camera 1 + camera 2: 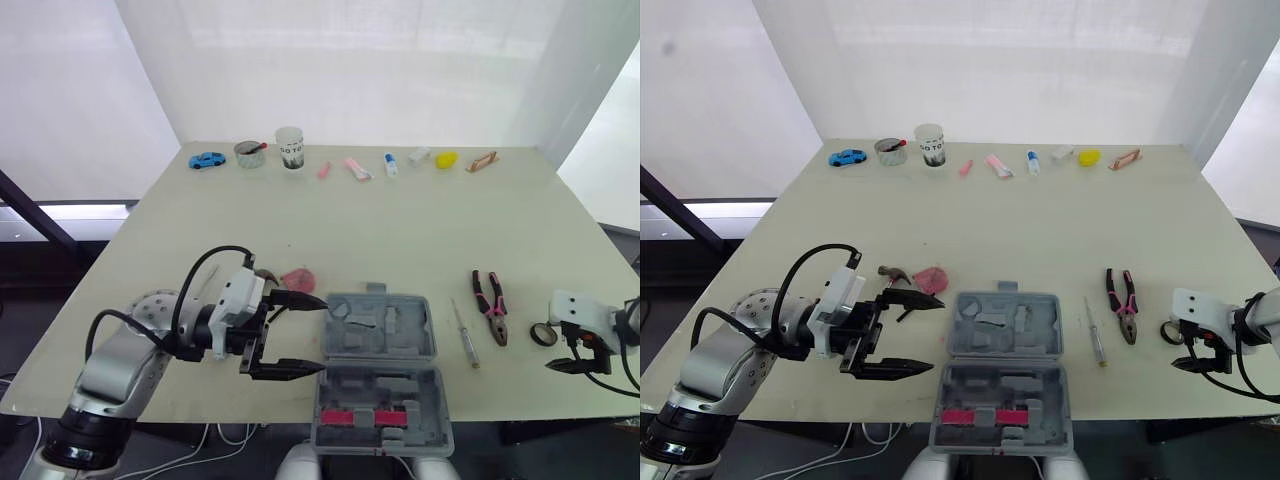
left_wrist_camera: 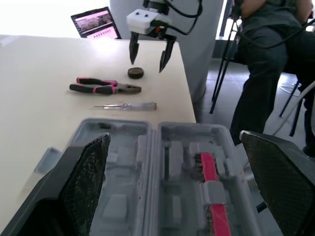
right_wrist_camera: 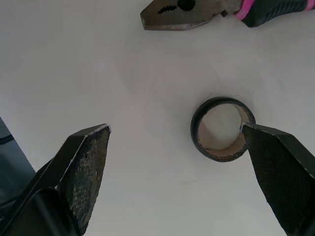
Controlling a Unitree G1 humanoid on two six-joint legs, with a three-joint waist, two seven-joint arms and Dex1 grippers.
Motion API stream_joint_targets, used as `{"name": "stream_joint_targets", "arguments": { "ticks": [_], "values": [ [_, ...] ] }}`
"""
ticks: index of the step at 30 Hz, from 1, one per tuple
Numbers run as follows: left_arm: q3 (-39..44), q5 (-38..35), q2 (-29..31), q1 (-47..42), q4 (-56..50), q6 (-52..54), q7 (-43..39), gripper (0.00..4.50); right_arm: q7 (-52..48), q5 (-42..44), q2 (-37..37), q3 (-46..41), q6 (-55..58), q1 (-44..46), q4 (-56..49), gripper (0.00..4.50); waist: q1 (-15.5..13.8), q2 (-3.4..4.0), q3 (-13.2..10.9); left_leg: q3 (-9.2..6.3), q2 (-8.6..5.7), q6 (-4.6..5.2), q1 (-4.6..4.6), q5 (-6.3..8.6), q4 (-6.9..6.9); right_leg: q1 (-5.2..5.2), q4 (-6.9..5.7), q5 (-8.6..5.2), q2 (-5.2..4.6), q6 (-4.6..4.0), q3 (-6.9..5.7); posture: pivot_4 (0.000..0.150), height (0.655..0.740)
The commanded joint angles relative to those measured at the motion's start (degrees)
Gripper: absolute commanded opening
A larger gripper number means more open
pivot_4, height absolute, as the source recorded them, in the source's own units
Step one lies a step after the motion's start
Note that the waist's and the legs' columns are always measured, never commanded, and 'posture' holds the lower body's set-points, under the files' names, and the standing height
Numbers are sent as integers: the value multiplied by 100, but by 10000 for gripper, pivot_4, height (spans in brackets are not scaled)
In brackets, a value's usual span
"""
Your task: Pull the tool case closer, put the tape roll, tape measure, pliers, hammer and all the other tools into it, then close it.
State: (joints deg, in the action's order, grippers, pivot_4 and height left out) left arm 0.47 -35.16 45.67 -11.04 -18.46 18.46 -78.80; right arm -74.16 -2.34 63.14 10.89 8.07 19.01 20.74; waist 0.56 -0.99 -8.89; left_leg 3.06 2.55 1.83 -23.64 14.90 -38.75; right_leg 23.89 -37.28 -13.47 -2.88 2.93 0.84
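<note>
Left eye view, tool case (image 1: 425, 312): it lies open at the near edge of the worktop (image 1: 400, 230), between the two arms, with one grey half behind the other.
Far half: grey moulded recesses and blocks.
Near half: a pink-red bar (image 1: 368, 416) sits among grey blocks; this half overhangs the worktop's near edge.
Left fingers (image 1: 285, 371): spread wide and holding nothing, they sit at the case's left side with the tips pointing at it. Neither tip touches the case.
Right fingers (image 3: 83, 162): apart and holding nothing, above the worktop's near right corner.
Tape roll (image 3: 224, 129): a dark ring lying flat on the worktop outside the case, between the right fingers and close to one of them.
Pliers (image 1: 490, 305): pink-and-black handles, on the worktop right of the case, nose toward the near edge, just beside the tape roll.
Screwdriver (image 1: 465, 333): thin, lying on the worktop between the case and the pliers.
Hammer (image 1: 895, 272): on the worktop behind the left fingers, next to a pink object (image 1: 930, 278).
Round tin (image 1: 250, 155): at the far edge, with a red-tipped stick (image 1: 259, 147) resting in it.
White cup (image 1: 290, 148): upright beside the tin, black lettering; its contents cannot be told.
Blue toy car (image 1: 207, 160): left of the tin.
Person (image 2: 275, 49): seated beyond the worktop's right side, in dark clothes.
</note>
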Motion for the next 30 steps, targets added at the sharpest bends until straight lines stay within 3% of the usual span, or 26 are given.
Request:
{"name": "stream_joint_targets", "arguments": {
  "ticks": [1,14,18,25,30],
  "values": [
    [-72,-62,-8,-66,-177,-77,-127,45000,-227,-117,-31,87,-67,230,146,44495,3,0,0,1,0,0,0,0,0,0,0,0,0,0,1,1500,7400],
    [-146,183,-170,-182,-120,-477,-59,45000,-231,-1058,-626,839,-841,1428,1883,44495,13,5,-3,9,0,0,3,-1,-14,0,-13,0,0,-2,7,1500,7400],
    [-138,154,-178,-183,-192,-455,-17,45000,-110,-1249,-809,896,-1063,1739,2428,34148,20,6,-4,11,1,0,6,-1,-17,-1,-19,0,1,-1,11,1500,7400],
    [-60,93,-186,-129,-171,-466,10,45000,-152,-1376,-883,876,-1309,1960,2771,1582,18,6,-4,11,1,0,6,-1,-17,-1,-21,0,1,-1,11,1500,7400],
    [-102,122,-274,-115,-124,-511,41,45000,-177,-1408,-816,817,-1390,1993,2818,730,18,6,-4,12,1,-1,7,-1,-17,-1,-22,0,1,-1,11,1500,7400]
  ]
}}
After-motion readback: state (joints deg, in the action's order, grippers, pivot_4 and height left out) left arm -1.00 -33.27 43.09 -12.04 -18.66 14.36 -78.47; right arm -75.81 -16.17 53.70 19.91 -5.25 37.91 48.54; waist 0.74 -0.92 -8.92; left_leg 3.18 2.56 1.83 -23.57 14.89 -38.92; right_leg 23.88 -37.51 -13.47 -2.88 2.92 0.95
